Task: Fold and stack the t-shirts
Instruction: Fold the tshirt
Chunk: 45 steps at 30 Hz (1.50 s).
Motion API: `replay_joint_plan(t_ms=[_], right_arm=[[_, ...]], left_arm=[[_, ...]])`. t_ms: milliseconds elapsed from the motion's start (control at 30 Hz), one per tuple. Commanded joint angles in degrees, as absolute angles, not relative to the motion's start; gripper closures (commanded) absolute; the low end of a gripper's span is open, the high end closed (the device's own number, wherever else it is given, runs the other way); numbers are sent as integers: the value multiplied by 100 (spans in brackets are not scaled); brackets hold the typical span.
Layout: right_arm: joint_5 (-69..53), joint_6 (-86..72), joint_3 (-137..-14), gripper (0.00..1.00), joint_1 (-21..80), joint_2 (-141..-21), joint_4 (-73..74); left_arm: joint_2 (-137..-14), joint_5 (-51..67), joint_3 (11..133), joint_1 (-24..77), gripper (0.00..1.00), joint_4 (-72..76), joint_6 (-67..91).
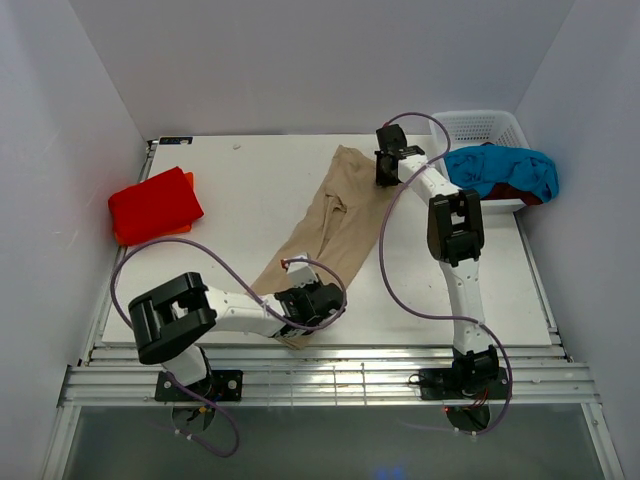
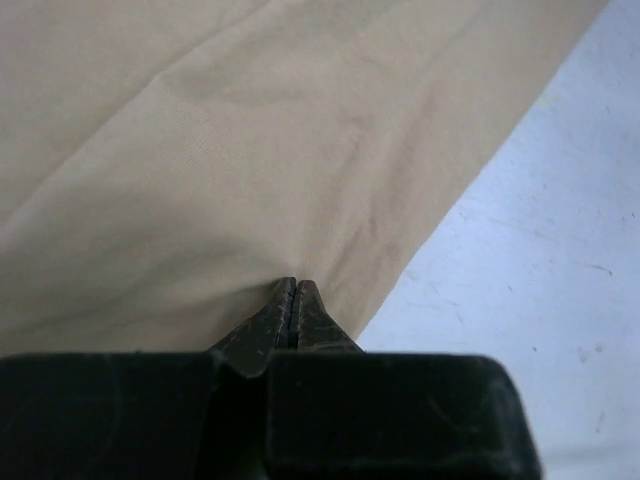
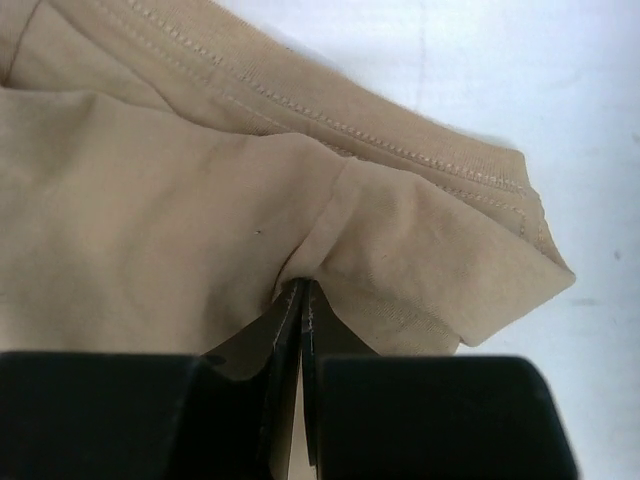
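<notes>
Nearest the top camera, the left gripper is pressed shut on the near end of the tan trousers, which lie as a long crumpled strip slanting across the middle of the table; the right gripper pinches their far end. A folded red shirt sits at the table's left edge, orange cloth showing beneath. At far right a blue shirt drapes over a white basket, a dark red shirt under it. At the left wrist, the left gripper has its jaws closed on a fold of the tan trousers near their edge, bare table to the right. At the right wrist, the right gripper has its jaws closed on the tan trousers beside a stitched hem, table beyond
</notes>
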State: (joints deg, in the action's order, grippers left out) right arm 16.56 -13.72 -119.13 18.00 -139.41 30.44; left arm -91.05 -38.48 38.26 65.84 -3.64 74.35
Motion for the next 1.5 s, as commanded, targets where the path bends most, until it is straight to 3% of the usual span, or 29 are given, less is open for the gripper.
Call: replay_joint_plan(t_ms=[0,200,333,467,533,567,633,667,700,733,767,1033,1467], right_arm=[[768,-1318,-12419,92,1723,-14168,2814],[-755,-1336,-12155,91,1547,-14080,1662],[-818,-1029,-12261,81,1380,-13598,1477],[-344,-686,-11456,66,1345,-12012,1266],[-264,-694,-10936,61,1371,-11385,1222],[-281,-703,-10612,60,1397,-10738,1187],[-255,-782,-9444,60,1529,-10075,977],[-203,-808,-9013,61,1599,-9455,889],[-176,-835,-8217,76,1782,-9161,827],[-106,-957,-7852,86,1897,-8897,791],[34,-1062,-7518,92,2029,-8442,774],[1248,-1915,-5355,92,3726,-7374,1002],[819,-2821,-4079,92,5492,-7048,484]], left_arm=[[-9474,-3401,4121,6881,100,-800,7655],[-9677,-3402,4728,7119,100,-132,6997],[-9440,-3699,5229,7119,100,200,6164],[-8940,-4068,5869,6953,84,887,4205],[-8851,-3869,6441,6472,68,949,3194],[-8833,-3154,6590,6208,61,958,2947],[-8955,-2525,6969,5262,61,897,2628],[-9060,-1609,7083,4917,64,853,2584],[-9375,-1165,7406,4582,87,774,2540],[-9569,-925,7583,4109,100,608,2497],[-9771,-557,7776,3948,100,511,2400],[-11732,290,9534,3481,100,123,1521],[-12673,589,9729,3375,100,835,1520]])
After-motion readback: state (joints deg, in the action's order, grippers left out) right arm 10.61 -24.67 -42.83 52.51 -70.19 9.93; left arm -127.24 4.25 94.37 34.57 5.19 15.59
